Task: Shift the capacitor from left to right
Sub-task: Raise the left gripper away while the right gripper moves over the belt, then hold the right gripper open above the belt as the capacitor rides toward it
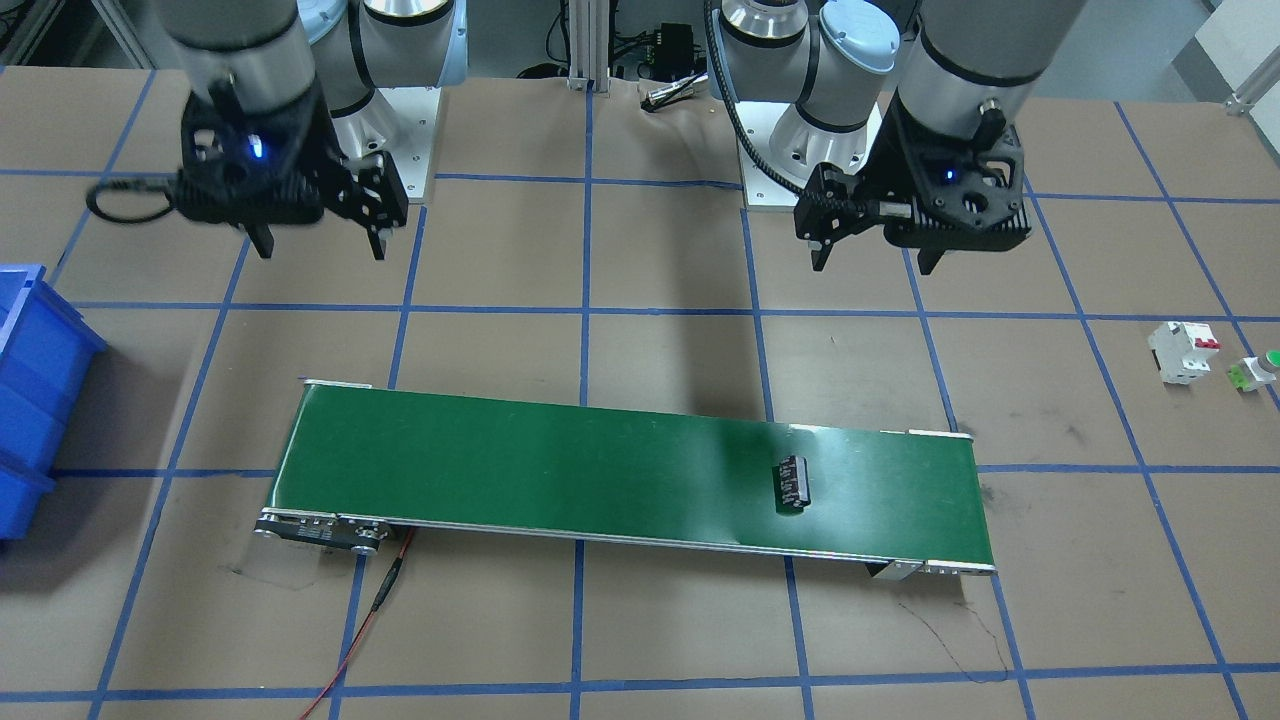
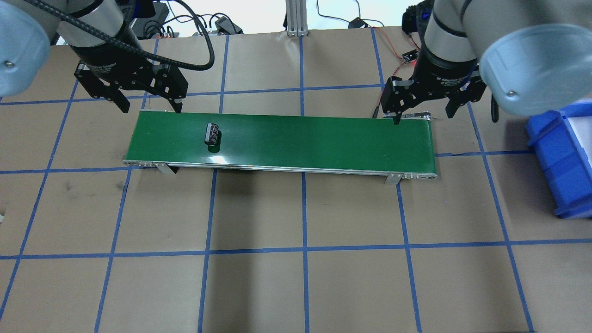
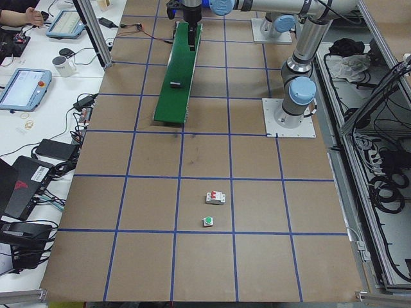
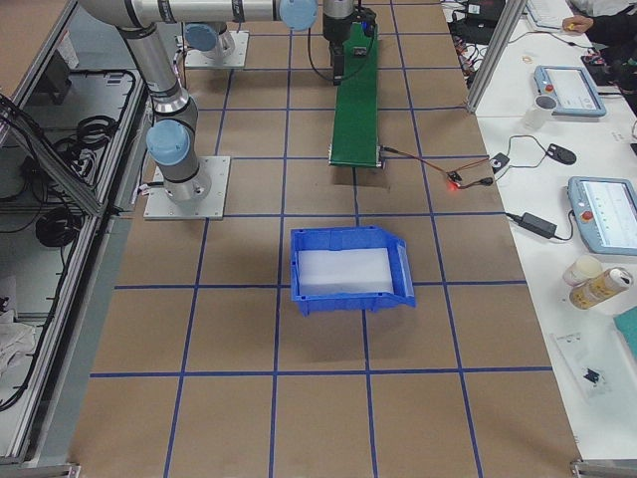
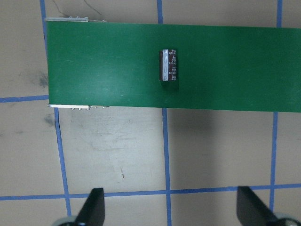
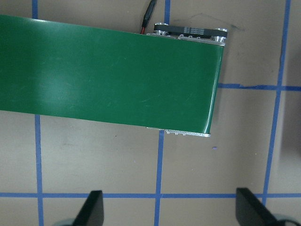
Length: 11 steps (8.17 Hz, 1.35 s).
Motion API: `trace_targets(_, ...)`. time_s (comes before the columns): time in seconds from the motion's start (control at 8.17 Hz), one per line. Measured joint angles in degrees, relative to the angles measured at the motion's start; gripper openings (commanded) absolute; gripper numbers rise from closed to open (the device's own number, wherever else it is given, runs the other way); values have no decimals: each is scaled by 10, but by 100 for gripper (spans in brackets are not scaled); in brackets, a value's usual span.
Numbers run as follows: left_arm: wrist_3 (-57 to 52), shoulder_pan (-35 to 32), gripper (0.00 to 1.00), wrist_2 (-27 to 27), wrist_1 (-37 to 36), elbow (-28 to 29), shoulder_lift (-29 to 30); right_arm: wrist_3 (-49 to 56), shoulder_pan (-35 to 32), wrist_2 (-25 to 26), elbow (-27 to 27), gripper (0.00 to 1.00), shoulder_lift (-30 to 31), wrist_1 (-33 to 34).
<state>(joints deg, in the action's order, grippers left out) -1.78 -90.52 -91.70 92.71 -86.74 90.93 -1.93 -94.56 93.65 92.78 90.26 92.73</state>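
The capacitor [image 1: 793,482], a small black cylinder with silvery markings, lies on its side on the green conveyor belt [image 1: 600,470] near the belt's end on my left. It also shows in the overhead view [image 2: 212,133] and the left wrist view [image 5: 169,65]. My left gripper [image 2: 151,108] is open and empty, raised above the table behind that end of the belt, apart from the capacitor. My right gripper [image 2: 423,118] is open and empty above the belt's other end. The right wrist view shows only bare belt [image 6: 117,75].
A blue bin [image 2: 562,157] stands on the table to my right, past the belt. A white breaker with a red switch [image 1: 1183,350] and a green-capped push button [image 1: 1258,370] lie far to my left. A red wire [image 1: 370,610] runs from the belt's motor end.
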Motion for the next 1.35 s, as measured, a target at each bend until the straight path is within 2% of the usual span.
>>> trace_targets(0.12,1,0,100,14,-2,2,-2,0,0,-1,1,100,-34,0)
trace_targets(0.37,0,-1,100,44,-63,-1,6,-5,0,-7,5,100,-105,5)
trace_targets(0.61,0,0,100,59,-110,-4,9,-11,0,-11,8,100,-142,65)
trace_targets(0.86,0,1,100,80,-118,-5,10,-12,0,-14,20,100,-168,151)
trace_targets(0.98,-1,1,100,83,-118,-5,10,-12,3,-30,35,100,-176,179)
trace_targets(1.35,-8,2,100,84,-102,-5,8,-1,57,-157,64,100,-180,203)
